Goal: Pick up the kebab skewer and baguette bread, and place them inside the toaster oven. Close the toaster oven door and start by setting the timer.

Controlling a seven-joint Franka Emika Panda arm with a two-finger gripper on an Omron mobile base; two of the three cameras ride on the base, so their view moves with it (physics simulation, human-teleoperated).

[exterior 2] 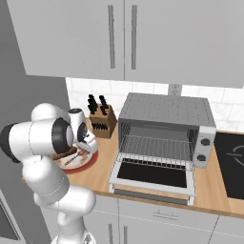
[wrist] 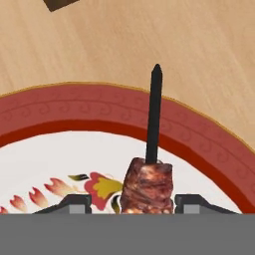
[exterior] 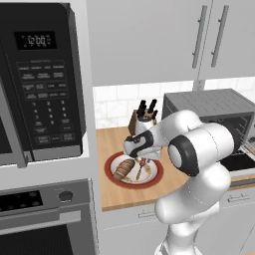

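Note:
The kebab skewer (wrist: pixel 147 185) lies on a red-rimmed plate (wrist: pixel 74 107), its dark stick pointing away from the hand. My gripper (wrist: pixel 133 203) is down over it, one fingertip on each side of the end meat chunk. The right one is nearly touching; a gap remains on the left. From the left base the gripper (exterior: pixel 143 160) hangs over the plate (exterior: pixel 112 169), with the skewer (exterior: pixel 143 171) beside the baguette bread (exterior: pixel 124 170). The toaster oven (exterior 2: pixel 164 110) stands to the right with its door (exterior 2: pixel 152 176) folded down and its wire rack showing.
A knife block (exterior 2: pixel 101 121) stands behind the plate against the tiled wall. A black microwave (exterior: pixel 40 79) and built-in oven (exterior: pixel 45 219) fill the left side. A dark cooktop (exterior 2: pixel 231 164) lies right of the toaster oven. Wall cabinets hang overhead.

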